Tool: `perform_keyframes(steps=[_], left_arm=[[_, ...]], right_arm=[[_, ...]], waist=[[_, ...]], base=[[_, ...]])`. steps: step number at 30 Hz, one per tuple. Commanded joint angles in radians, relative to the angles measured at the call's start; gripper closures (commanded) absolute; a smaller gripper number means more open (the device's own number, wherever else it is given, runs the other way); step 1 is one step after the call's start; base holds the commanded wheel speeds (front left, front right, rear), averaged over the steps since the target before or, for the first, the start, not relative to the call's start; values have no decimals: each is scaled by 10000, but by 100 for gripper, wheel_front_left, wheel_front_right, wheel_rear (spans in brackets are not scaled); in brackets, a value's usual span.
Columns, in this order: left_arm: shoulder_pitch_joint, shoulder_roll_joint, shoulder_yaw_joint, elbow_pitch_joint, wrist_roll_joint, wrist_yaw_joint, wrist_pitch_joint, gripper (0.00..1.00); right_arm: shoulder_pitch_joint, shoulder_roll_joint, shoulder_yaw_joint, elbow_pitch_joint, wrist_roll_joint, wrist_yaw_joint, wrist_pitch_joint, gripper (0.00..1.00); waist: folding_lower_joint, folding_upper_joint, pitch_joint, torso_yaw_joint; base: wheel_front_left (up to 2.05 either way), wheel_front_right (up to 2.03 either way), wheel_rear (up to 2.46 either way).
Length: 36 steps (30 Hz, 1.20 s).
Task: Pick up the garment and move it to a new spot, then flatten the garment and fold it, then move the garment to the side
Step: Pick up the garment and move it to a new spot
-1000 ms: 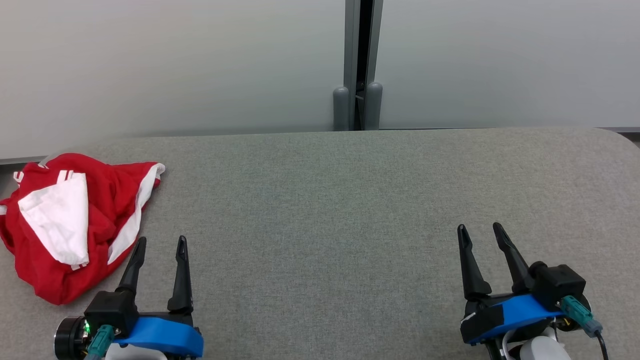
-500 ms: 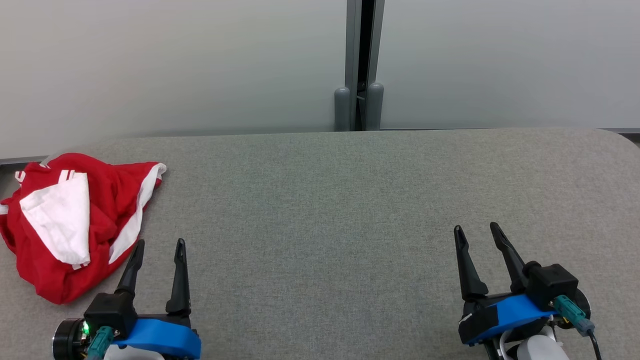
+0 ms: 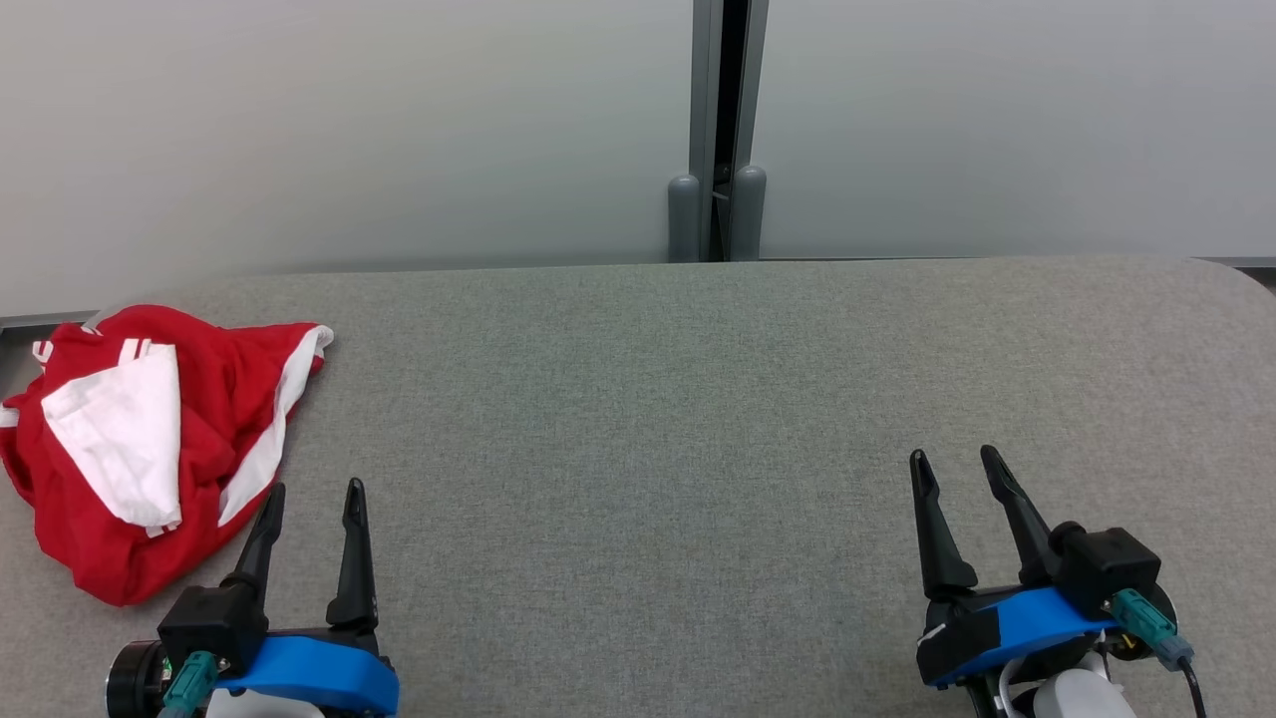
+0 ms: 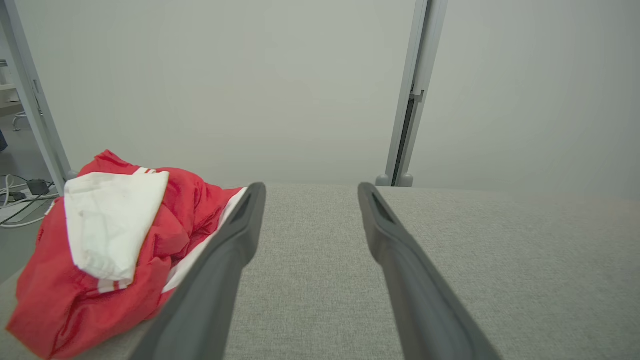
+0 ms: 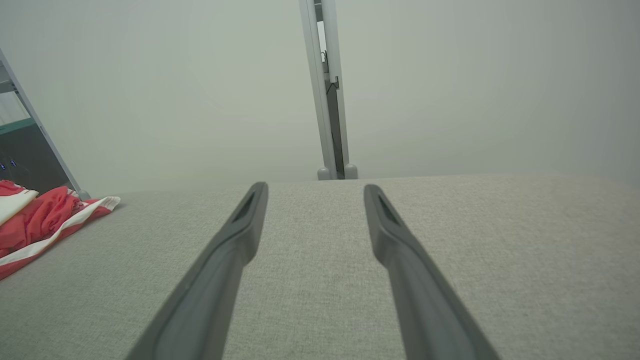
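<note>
The garment [image 3: 150, 449] is a crumpled heap of red cloth with white panels and stripes, lying at the far left edge of the grey table [image 3: 648, 399]. In the left wrist view the garment [image 4: 110, 245] lies left of my fingers. It shows as a small red and white patch [image 5: 40, 220] at the left of the right wrist view. My left gripper [image 3: 312, 491] stands open just right of the heap's near corner, apart from it, nothing between its fingers. Far off at the lower right, my right gripper [image 3: 955, 457] is open and empty too.
A pale partition wall with a grey vertical post [image 3: 720, 130] rises behind the table. The table's rounded far right corner [image 3: 1231, 274] and its left edge lie close to the frame's borders. Cables [image 4: 20, 200] lie on the floor beyond the left edge.
Both grippers have shifted only slightly; the left one has drifted a little toward me. The garment has not moved.
</note>
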Motion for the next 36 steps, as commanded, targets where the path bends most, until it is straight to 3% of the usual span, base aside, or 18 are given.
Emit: perform_keyframes(steps=[1,10,27,36], left_arm=[[-100,28,2,22,-42,-2,-35,0],[-232,32,-14,-9,-142,43,-35,0],[-336,26,577,-287,-257,332,-35,0],[-195,28,585,-339,-488,421,-33,0]], right_arm=[[-110,-16,-3,20,-18,1,-57,0],[-3,-14,49,-160,-261,1,-57,0],[-193,-16,-10,-372,-770,1,-56,0],[-332,-17,-26,-363,-1025,1,-56,0]], waist=[[0,0,-4,-1],[0,0,70,510],[0,0,681,3789],[0,0,928,5155]], base=[[0,0,0],[0,0,0],[0,0,0],[0,0,0]])
